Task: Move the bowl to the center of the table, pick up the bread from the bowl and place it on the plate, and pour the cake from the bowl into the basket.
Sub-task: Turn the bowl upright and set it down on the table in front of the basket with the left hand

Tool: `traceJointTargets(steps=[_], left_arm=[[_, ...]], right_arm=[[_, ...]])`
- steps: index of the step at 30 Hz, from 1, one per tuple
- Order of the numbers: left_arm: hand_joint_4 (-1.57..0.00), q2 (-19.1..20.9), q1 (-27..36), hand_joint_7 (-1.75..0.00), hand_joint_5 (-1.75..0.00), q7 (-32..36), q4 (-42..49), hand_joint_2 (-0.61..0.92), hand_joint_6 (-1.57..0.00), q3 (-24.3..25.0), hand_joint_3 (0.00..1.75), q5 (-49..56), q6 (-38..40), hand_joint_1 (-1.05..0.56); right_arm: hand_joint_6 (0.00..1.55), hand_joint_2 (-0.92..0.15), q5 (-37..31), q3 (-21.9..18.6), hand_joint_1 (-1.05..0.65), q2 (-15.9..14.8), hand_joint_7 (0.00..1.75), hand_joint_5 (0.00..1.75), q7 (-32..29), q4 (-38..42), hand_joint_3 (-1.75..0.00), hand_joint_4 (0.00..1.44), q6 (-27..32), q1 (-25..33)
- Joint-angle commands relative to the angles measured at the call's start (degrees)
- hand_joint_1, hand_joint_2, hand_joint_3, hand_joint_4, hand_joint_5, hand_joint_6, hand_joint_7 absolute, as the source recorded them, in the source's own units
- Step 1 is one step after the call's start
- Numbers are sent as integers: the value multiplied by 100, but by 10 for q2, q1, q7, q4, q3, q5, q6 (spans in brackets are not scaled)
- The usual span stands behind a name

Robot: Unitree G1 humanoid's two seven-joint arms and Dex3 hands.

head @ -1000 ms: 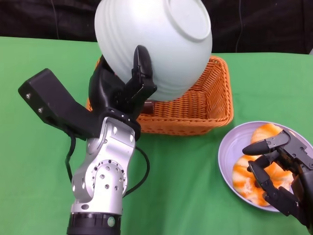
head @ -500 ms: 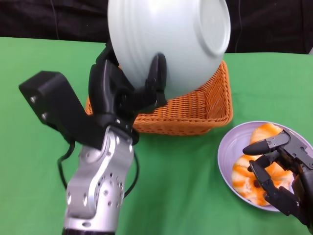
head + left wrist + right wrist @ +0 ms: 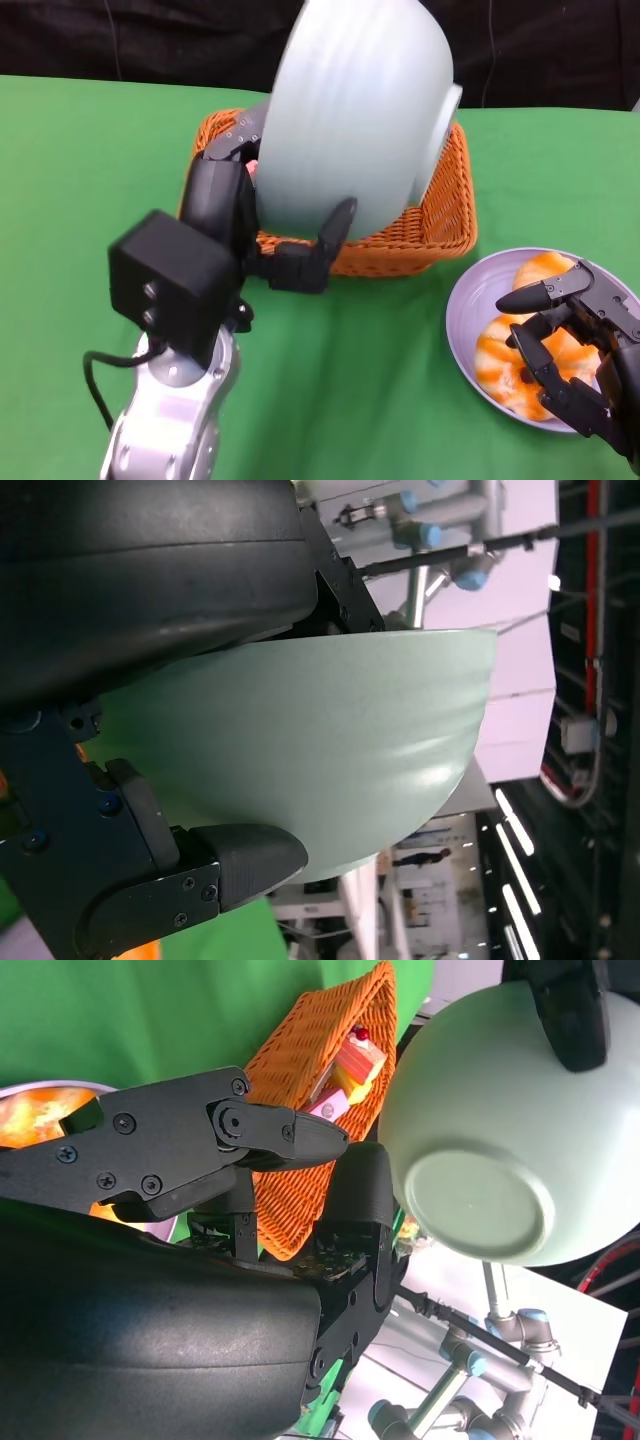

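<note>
Bowl (image 3: 350, 110) — smooth, ribbed, pale green — gripped tilted by left hand (image 3: 250, 215) over woven basket (image 3: 440, 215); right hand (image 3: 570, 340) spread, empty.

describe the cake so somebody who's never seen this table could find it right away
Start at the orange wicker basket on the green table. Inside it, in the right wrist view, lies the cake: small blocky pink and yellow pieces, one topped with a red cherry, unlike the orange-glazed bread on the plate.

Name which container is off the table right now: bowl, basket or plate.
The pale green bowl: the left hand holds it tipped on its side above the orange basket. The basket and the plate rest on the table.
</note>
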Motion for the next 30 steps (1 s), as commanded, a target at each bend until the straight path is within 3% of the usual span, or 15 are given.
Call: traceJointTargets(steps=[1, 8, 15, 21, 27, 30], left_arm=[[-105, 34, 17, -174, -175, -2, 2, 22, -88, -7, 174, 52, -68, -14], [-104, 95, 38, -175, -175, 9, 22, 23, -85, -17, 175, 157, -180, -11], [-103, 155, 68, -175, -175, 31, -24, 17, -83, -15, 175, 298, -208, -16], [-104, 175, 85, -175, -175, 52, -43, 14, -82, -18, 175, 349, -222, -22], [-103, 220, 119, -175, -175, 104, -68, 28, -81, -18, 147, 455, -264, -26], [-103, 233, 137, -175, -175, 157, -73, 27, -81, -19, 140, 518, -275, -23]], right_arm=[[36, -85, 6, -5, -13, -8, 129, 156, 0, 2, -55, 38, 2, -1], [36, -86, 3, -6, -14, -8, 128, 157, -2, 4, -55, 39, 3, -3], [36, -87, 5, -5, -14, -8, 127, 157, 0, 5, -53, 39, 7, -5], [37, -87, 7, -5, -14, -8, 127, 158, 0, 7, -52, 39, 6, -6], [37, -87, 8, -5, -15, -8, 127, 158, 1, 14, -52, 39, 1, -11], [38, -87, 8, -5, -15, -7, 127, 159, 1, 17, -52, 39, -1, -13]])
